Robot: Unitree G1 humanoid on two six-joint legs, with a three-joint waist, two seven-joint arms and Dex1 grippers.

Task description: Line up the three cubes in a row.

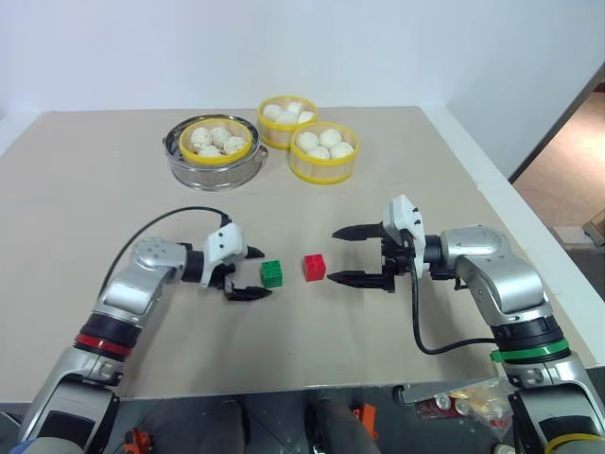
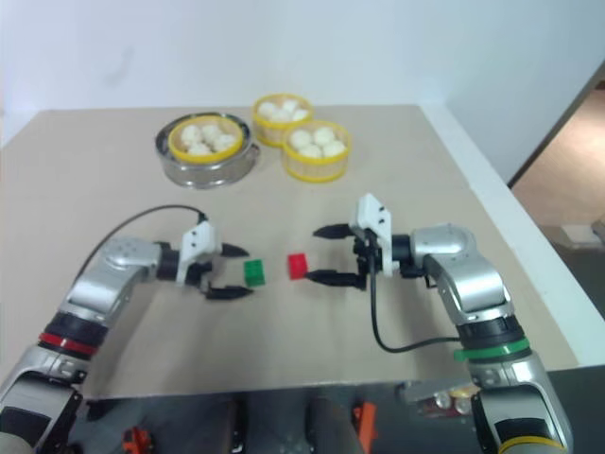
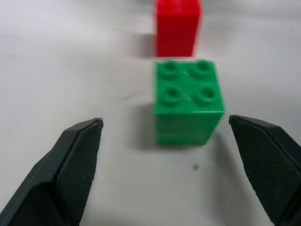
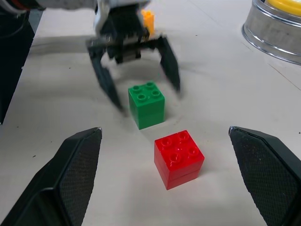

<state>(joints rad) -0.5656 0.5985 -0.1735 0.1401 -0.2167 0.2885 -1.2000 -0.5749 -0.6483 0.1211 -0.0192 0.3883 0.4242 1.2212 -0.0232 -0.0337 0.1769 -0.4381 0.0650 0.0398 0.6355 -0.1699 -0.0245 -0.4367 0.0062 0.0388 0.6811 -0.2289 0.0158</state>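
Observation:
The green cube (image 1: 272,273) and the red cube (image 1: 314,267) stand side by side on the tan table, a small gap between them. My left gripper (image 1: 265,272) is open just left of the green cube, its fingertips (image 3: 84,141) on either side of the cube's near end without touching it. Right of the red cube my right gripper (image 1: 331,255) is open wide and empty. In the right wrist view the yellow-orange cube (image 4: 148,20) shows behind my left gripper, partly hidden by it.
At the back of the table a steel steamer pan (image 1: 213,172) holds white buns, and two yellow baskets (image 1: 324,168) (image 1: 267,132) of buns stand beside it. The table's right edge (image 1: 529,236) runs close to my right arm.

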